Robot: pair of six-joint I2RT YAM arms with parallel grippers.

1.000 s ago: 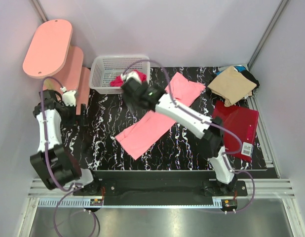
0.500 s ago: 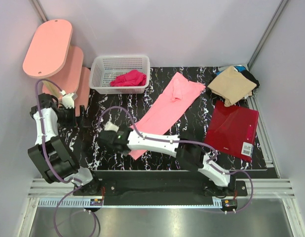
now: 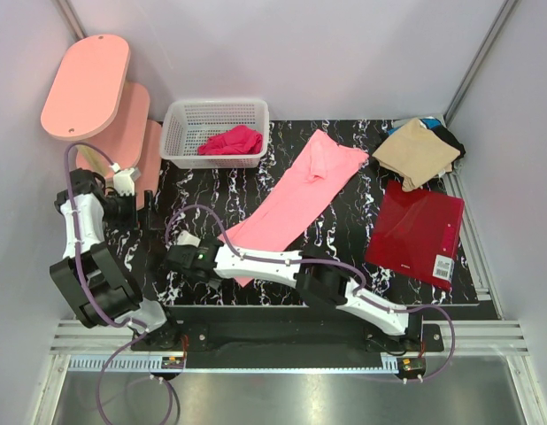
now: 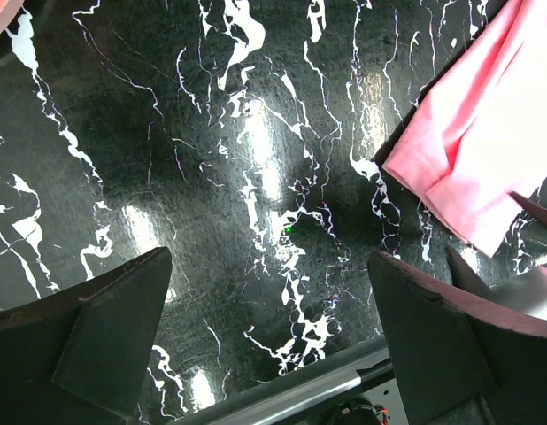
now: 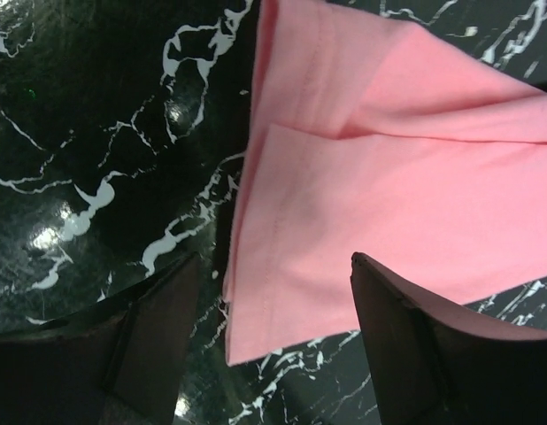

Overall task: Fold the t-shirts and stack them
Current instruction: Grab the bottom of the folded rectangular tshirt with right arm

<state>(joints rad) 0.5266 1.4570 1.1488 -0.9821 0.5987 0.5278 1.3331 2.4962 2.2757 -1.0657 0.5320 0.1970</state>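
Observation:
The light salmon-pink t-shirt (image 3: 300,195) lies as a long folded strip running diagonally across the black marble table (image 3: 211,199). Its near corner (image 5: 344,204) sits between the fingers of my right gripper (image 5: 273,266), which is open and hangs low over the hem. In the top view the right gripper (image 3: 181,258) is stretched far to the near left. My left gripper (image 4: 269,310) is open over bare table, with the pink t-shirt (image 4: 486,142) off to its right. It hovers at the left edge (image 3: 141,208). A flat dark red folder with a white label (image 3: 415,230) lies at the right.
A white basket (image 3: 176,133) at the back holds a crumpled red cloth (image 3: 231,140). A tan shirt (image 3: 417,152) lies on a black one (image 3: 450,142) at the back right corner. Pink oval boards (image 3: 86,84) stand at the back left.
My right arm left the red cloth in the basket and swung forward and left, down to the pink t-shirt's near corner. Its jaws have narrowed slightly. The left arm barely moved.

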